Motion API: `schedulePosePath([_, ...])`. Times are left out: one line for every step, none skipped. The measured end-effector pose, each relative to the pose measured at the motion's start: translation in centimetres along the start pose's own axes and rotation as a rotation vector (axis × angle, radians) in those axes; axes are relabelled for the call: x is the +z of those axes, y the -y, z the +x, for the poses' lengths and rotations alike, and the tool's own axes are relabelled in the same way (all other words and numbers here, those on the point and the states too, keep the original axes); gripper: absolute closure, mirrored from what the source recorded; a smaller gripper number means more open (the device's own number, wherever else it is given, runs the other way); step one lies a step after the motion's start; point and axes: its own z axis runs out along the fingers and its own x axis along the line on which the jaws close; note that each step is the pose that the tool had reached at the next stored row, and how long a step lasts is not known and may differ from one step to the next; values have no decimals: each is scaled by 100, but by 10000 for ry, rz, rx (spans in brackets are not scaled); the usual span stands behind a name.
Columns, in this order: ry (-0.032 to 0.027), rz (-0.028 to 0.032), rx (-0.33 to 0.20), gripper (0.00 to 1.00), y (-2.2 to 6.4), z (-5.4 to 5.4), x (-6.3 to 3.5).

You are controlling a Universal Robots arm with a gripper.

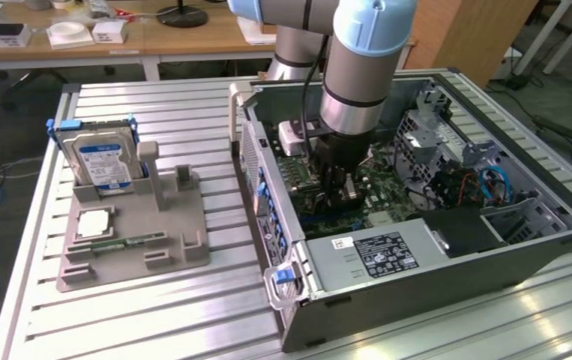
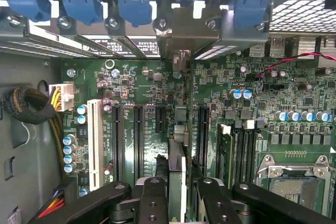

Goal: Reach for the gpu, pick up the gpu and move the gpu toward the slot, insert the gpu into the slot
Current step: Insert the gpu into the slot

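Observation:
Seen edge-on in the wrist view, the gpu [image 2: 177, 161] stands upright between my two black fingers [image 2: 153, 198]. Its metal bracket end [image 2: 182, 59] reaches the case's rear wall under the blue clips. My gripper [image 2: 180, 186] is shut on the card. The card sits in line with the gap between two long black connector strips [image 2: 138, 140] [image 2: 202, 135], and it hides the slot beneath it. In the exterior view my gripper [image 1: 338, 191] is low inside the open computer case [image 1: 265, 172], right over the green motherboard.
A memory module [image 2: 224, 153] and the silver processor socket [image 2: 294, 182] lie beside the card. A white connector strip [image 2: 94, 145] and yellow cables [image 2: 55, 98] lie on the other side. Outside the case, a grey holder [image 1: 166, 255] carries a hard drive [image 1: 106, 161].

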Motion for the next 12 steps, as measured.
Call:
schedulePosePath([0,0,0,73,0,0,1])
schedulePosePath([-1,0,0,73,-1,0,4])
schedulePosePath([-6,-2,0,73,-4,0,14])
schedulePosePath([1,3,0,73,-6,0,34])
schedulePosePath([-7,-2,-3,73,-8,1,49])
schedulePosePath([-13,-6,-4,73,-9,2,56])
schedulePosePath([-11,-7,-4,73,-10,2,57])
schedulePosePath([-9,-5,-2,73,-10,2,59])
schedulePosePath([-5,-3,0,73,-11,1,61])
schedulePosePath([-2,-2,0,73,-11,1,62])
schedulePosePath([-2,-2,0,73,-11,1,62])
schedulePosePath([-2,-2,0,73,-11,1,62])
